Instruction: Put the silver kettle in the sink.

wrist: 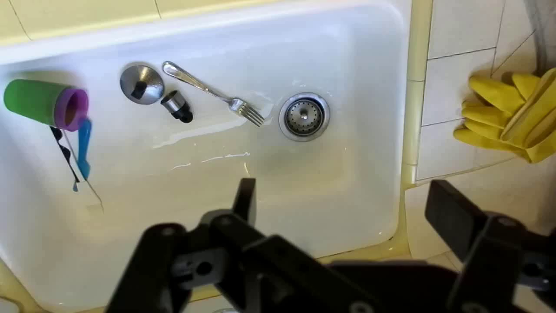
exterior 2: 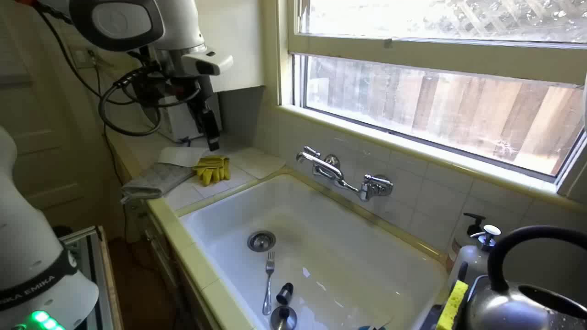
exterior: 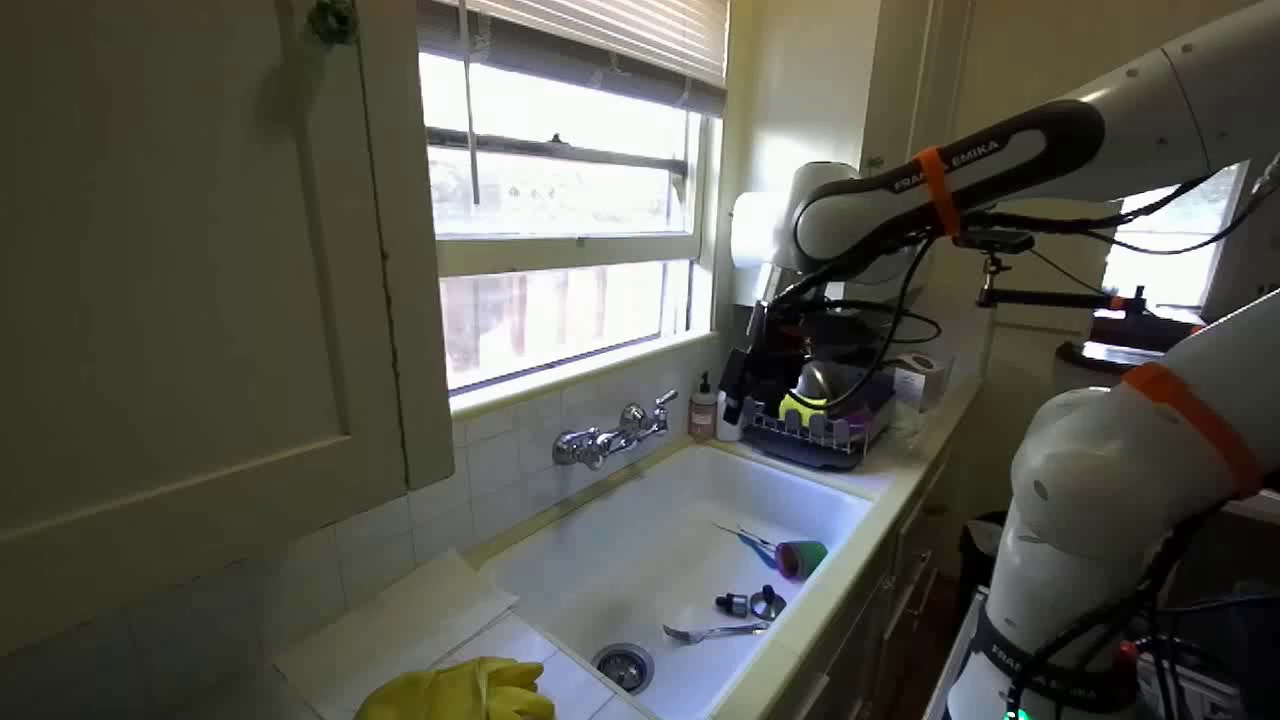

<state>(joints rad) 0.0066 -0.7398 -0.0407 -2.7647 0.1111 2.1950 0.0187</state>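
You are holding the black two-fingered gripper [wrist: 343,204] wide apart, empty, over the long white sink [wrist: 269,52], presumably readying a grasp; past its far short edge the rounded silver metal kettle [exterior 2: 509,308] is sitting, apparently drying, in the dark wire dish rack [exterior: 800,448].

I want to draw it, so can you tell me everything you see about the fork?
The fork is shiny and silvery, like metal, with four tines, a narrow neck and a handle that widens toward its rounded end. It lies on the floor of the white sink and seems to touch nothing else. The tines stop short of the round drain; the handle's end is near a metal lid.
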